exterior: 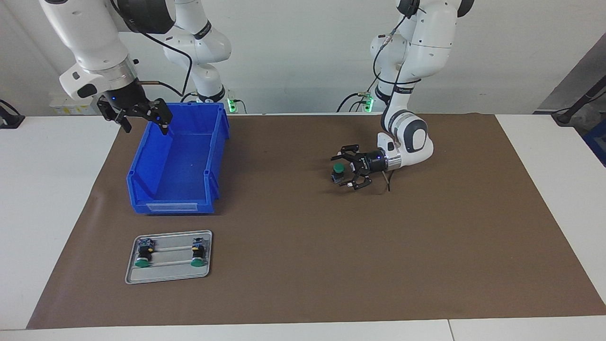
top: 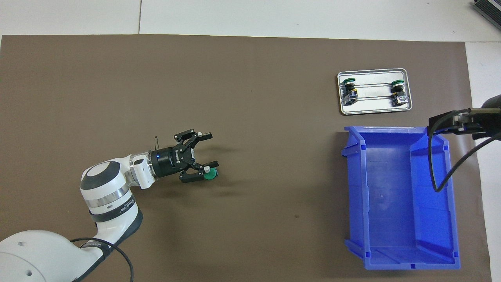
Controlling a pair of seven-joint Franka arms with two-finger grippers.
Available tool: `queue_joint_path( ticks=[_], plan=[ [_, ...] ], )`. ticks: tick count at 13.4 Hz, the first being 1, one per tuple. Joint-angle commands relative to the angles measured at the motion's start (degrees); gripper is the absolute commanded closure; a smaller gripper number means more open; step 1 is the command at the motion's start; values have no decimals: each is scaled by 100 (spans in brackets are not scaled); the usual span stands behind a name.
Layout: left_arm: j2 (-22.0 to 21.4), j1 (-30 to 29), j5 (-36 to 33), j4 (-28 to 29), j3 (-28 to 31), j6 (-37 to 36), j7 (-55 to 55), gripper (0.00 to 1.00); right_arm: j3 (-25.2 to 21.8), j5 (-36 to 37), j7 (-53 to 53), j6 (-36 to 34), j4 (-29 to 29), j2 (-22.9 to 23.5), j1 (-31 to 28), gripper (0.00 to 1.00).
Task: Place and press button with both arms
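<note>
L gripper [exterior: 344, 171] low over mat [exterior: 303, 265], jaws spread, nothing gripped; button [exterior: 338, 173] upright on mat by one fingertip, cap up. R gripper [exterior: 142, 119] released too, waiting over bin [exterior: 177, 161] edge. Tray [exterior: 168, 272] w/ two more buttons farther from robots.

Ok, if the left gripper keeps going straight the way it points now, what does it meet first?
The left gripper is open and points along the mat toward the right arm's end. The green button stands beside that line, by one fingertip, so it would probably be passed. Further on the blue bin's corner shows, though depth is hard to judge.
</note>
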State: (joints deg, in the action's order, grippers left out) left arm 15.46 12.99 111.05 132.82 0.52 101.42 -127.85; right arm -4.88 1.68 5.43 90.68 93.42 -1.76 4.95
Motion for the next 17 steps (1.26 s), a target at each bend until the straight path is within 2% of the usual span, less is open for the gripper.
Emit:
queue_joint_path(
  ticks=[1,5,7,11,13,17],
  plan=[
    [-201,-43,22,-150,27,-8,759,1,23,-10,-113,-24,123,-132,-29,0],
    [-438,-367,-83,-396,36,-26,1751,1,23,-10,-113,-24,123,-132,-29,0],
    [-578,-499,-581,-773,44,18,2759,1,23,-10,-113,-24,123,-132,-29,0],
    [-1079,-544,-2163,-1670,44,782,5221,0,23,-10,-113,-24,123,-132,-29,0],
    [-1272,-639,-2979,-1890,53,774,5978,0,23,-10,-113,-24,123,-132,-29,0],
    [-1641,-764,-5307,-2408,44,721,7884,0,23,-19,-130,-33,123,-132,-29,0]
  ],
)
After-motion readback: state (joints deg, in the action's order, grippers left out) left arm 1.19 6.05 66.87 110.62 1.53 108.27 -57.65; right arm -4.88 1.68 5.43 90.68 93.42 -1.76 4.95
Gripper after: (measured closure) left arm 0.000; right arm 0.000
